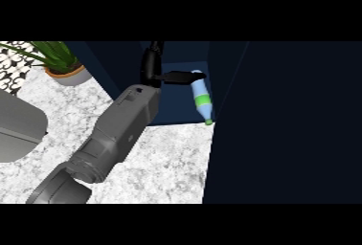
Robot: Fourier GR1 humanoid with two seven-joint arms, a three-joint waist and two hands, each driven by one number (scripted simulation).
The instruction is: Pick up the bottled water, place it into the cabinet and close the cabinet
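Note:
The water bottle (201, 98), clear with a green label and green cap, lies tilted inside the dark blue cabinet (176, 112). It rests along the cabinet's right inner wall with its cap at the front edge of the shelf. My left hand (151, 67) is inside the cabinet, just left of the bottle. Its fingers point straight toward the back, and its thumb (180, 75) sticks out sideways and reaches the bottle's far end. The fingers do not wrap the bottle. My right hand shows nowhere.
The open cabinet door (283, 124) fills the right half of the view as a tall dark panel. A potted plant (60, 64) stands at the back left of the marble counter (170, 162). A grey rounded object (17, 127) sits at the left edge.

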